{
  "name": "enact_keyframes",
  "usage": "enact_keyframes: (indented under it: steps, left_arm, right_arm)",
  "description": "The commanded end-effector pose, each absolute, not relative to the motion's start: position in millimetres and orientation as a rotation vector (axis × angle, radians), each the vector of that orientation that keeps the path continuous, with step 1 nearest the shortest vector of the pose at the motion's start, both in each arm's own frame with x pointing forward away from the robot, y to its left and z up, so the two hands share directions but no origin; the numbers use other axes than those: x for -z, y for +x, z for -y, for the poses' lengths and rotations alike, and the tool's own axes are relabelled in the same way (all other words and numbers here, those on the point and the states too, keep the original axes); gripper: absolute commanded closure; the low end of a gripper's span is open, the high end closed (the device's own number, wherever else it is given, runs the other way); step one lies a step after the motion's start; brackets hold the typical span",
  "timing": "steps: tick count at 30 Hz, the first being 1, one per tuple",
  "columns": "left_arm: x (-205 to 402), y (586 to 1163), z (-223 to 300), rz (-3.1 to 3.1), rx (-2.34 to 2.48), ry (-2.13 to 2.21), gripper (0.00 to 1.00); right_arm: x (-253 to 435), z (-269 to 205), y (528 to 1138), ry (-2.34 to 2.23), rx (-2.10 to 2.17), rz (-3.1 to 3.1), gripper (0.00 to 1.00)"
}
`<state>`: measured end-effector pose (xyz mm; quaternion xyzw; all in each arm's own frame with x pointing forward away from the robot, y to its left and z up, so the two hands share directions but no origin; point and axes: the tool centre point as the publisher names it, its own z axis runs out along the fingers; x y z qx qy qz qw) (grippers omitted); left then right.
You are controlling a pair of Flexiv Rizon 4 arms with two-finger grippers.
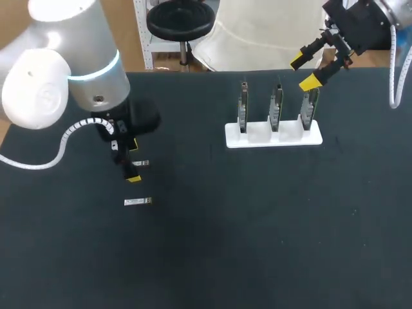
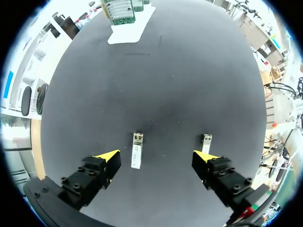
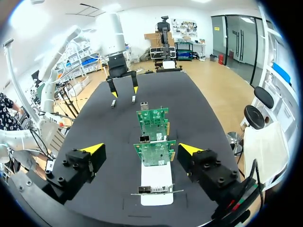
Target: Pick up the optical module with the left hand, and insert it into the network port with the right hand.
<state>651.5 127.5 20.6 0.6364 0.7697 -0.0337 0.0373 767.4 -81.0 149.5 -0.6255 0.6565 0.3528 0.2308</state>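
Two small silver optical modules lie on the black table. One module (image 2: 136, 150) (image 1: 141, 163) rests between the spread fingers of my open left gripper (image 2: 157, 158) (image 1: 132, 162), which hovers just above it and touches nothing. The other module (image 2: 205, 141) (image 1: 138, 202) lies just beyond one yellow fingertip (image 2: 203, 156). My right gripper (image 1: 306, 71) (image 3: 141, 149) is open and empty, raised above the right end of the white stand (image 1: 273, 137) (image 3: 156, 182). The stand holds three upright green network cards (image 1: 275, 106) (image 3: 155, 152) with ports.
The stand sits at the table's back right. The black table (image 1: 257, 225) spreads wide in front of the stand and to the right of the modules.
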Motion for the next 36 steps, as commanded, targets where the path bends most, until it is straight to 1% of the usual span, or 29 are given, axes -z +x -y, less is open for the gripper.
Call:
enact_keyframes:
  steps: [1, 36]
  left_arm:
    - [-16, 652, -129, -2.367, 0.076, 1.956, 0.0]
    - [10, 667, -143, -2.417, 0.084, 1.952, 0.0]
  right_arm:
    - [-149, 81, 766, -1.718, -0.968, -1.804, 0.0]
    - [-149, 81, 766, -1.718, -0.968, -1.804, 0.0]
